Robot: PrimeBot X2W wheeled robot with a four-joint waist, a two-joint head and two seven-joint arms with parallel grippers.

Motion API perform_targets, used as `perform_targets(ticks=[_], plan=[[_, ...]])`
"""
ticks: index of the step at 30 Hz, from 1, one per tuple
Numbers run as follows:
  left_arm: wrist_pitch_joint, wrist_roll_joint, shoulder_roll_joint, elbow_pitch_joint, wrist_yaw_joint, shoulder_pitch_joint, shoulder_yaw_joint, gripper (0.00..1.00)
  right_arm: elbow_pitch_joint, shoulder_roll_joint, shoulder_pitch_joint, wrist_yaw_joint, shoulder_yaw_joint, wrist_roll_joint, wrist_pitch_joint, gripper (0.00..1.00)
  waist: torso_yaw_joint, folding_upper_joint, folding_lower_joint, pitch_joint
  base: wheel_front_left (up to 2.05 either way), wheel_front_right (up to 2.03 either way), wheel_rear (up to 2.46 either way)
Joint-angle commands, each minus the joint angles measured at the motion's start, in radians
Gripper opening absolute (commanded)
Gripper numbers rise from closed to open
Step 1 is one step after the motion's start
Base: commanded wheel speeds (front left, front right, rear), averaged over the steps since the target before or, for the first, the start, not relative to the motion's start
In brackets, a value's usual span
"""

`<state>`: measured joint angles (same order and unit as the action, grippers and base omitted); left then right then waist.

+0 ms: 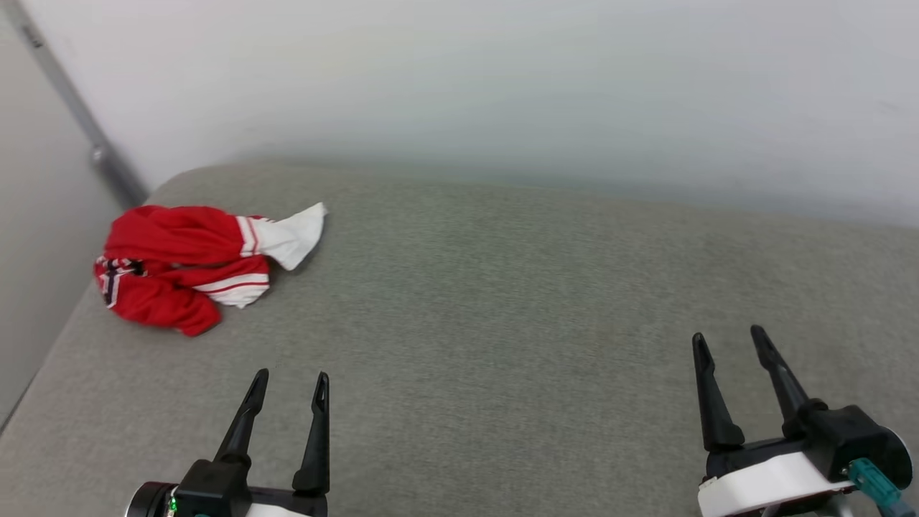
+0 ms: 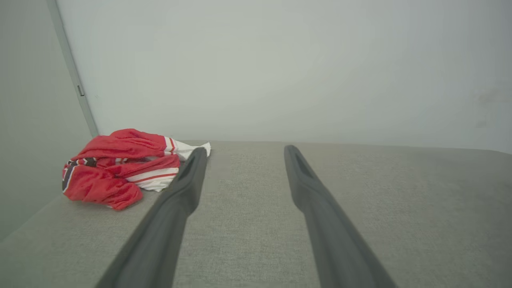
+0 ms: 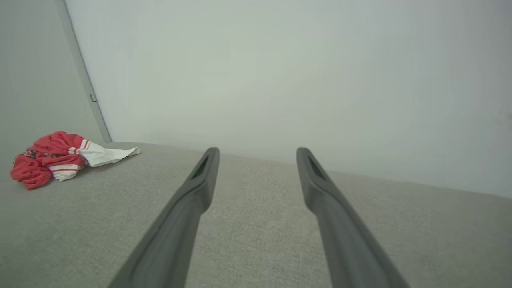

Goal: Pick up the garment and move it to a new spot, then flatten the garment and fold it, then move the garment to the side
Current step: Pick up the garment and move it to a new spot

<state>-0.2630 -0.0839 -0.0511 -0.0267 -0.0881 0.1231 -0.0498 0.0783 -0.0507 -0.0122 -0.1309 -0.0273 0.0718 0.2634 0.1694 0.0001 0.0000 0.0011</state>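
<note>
Garment [image 1: 183, 262] lies crumpled at nine o'clock on the grey cushion [image 1: 502, 323], near its far-left corner. Left gripper [image 1: 292, 375] at seven o'clock and right gripper [image 1: 729, 334] at four o'clock hover with jaws apart, well clear of it.

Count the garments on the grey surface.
1. The crumpled red garment lies at the far left corner of the grey surface, ahead of the left gripper; its folds could hide another.

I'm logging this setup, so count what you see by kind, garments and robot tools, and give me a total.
Garments: 1, the crumpled red and white jersey at the far left of the grey surface.
Tools: 2, the left tool and the right tool, both open and empty.
Total: 3.
</note>
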Motion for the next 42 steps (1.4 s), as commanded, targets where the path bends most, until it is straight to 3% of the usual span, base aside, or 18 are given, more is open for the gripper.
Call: perform_targets(ticks=[1,13,21,38,42], plan=[[-0.003,0.001,0.001,-0.002,-0.001,0.014,0.004,1.0,-0.002,0.001,-0.016,0.0,-0.004,0.004,0.002,1.0,0.044,-0.0001,0.0,-0.01,0.0,0.0,0.0],[-0.003,0.002,0.001,0.001,-0.017,0.038,0.023,1.0,0.007,0.001,-0.033,0.0,-0.049,0.03,0.002,1.0,0.227,-0.0001,0.0,-0.034,0.0,0.0,0.0],[-0.003,0.016,0.001,0.004,-0.028,0.052,0.028,1.0,0.018,0.001,-0.038,0.0,-0.066,0.041,0.002,1.0,0.301,-0.0001,0.0,-0.054,0.0,0.0,0.0],[-0.003,-0.014,0.001,0.002,-0.038,0.059,0.047,1.0,0.021,0.001,-0.025,0.0,-0.066,0.058,0.002,1.0,0.309,-0.0001,0.0,-0.042,0.0,0.0,0.0],[-0.003,-0.07,0.001,0.021,-0.039,0.036,0.059,1.0,0.011,0.0,-0.018,0.0,-0.061,0.039,0.002,1.0,0.288,-0.0001,0.0,-0.005,0.0,0.0,0.0]])
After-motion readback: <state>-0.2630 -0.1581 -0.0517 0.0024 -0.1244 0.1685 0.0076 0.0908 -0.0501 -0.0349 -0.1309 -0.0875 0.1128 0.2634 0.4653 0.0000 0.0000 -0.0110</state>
